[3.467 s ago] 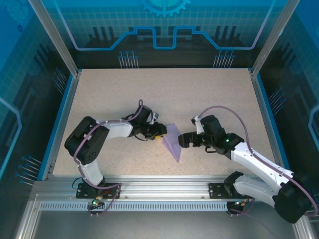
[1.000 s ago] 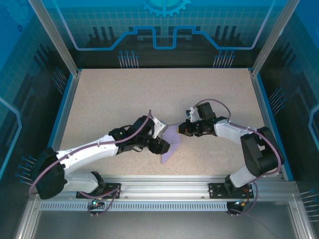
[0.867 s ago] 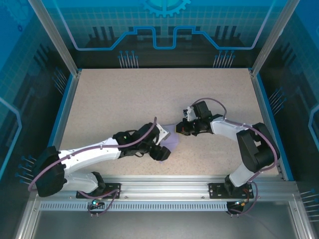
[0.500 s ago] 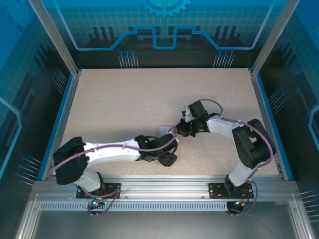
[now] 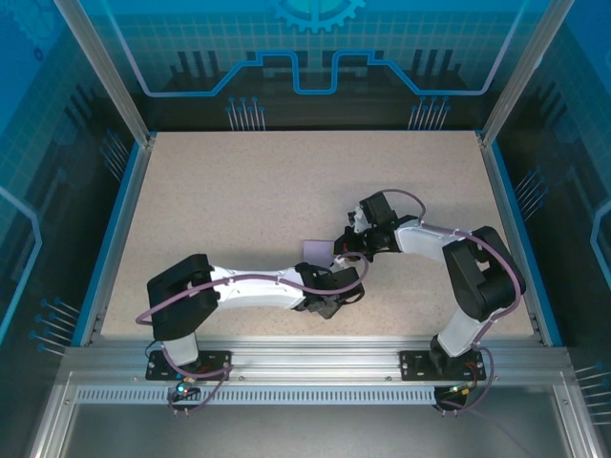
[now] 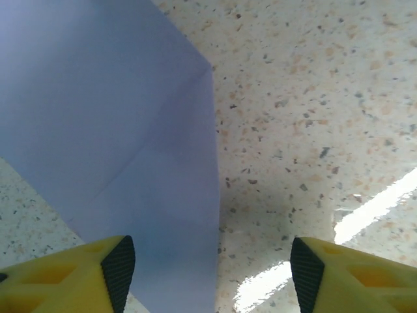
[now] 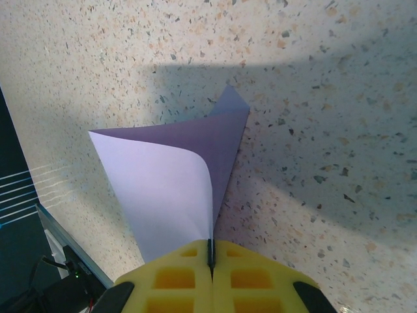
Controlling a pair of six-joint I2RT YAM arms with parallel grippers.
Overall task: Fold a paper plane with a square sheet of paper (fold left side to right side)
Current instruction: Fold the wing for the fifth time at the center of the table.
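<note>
The square sheet of paper [image 5: 314, 250] is lavender and partly folded, lying mid-table with one flap lifted. My right gripper [image 7: 210, 255] is shut on the edge of that curled flap [image 7: 163, 176]; from above the right gripper [image 5: 346, 250] sits at the sheet's right side. My left gripper [image 6: 210, 270] hovers open just over the table, its black pads [image 6: 118, 266] wide apart, with the sheet's creased layer [image 6: 104, 130] under its left finger. From above, the left gripper [image 5: 346, 289] is just near-right of the sheet. A paper plane is out of view.
The speckled table [image 5: 239, 191] is bounded by blue side walls [image 5: 116, 229] and an aluminium rail [image 5: 305, 353] at the near edge. The left arm [image 5: 248, 286] stretches along the near side of the table, and the right arm [image 5: 473, 277] bends back on the right.
The left arm has shifted slightly toward the near edge, its gripper turning well round. The right gripper, now pinching the flap, has drawn it slightly left and farther back.
</note>
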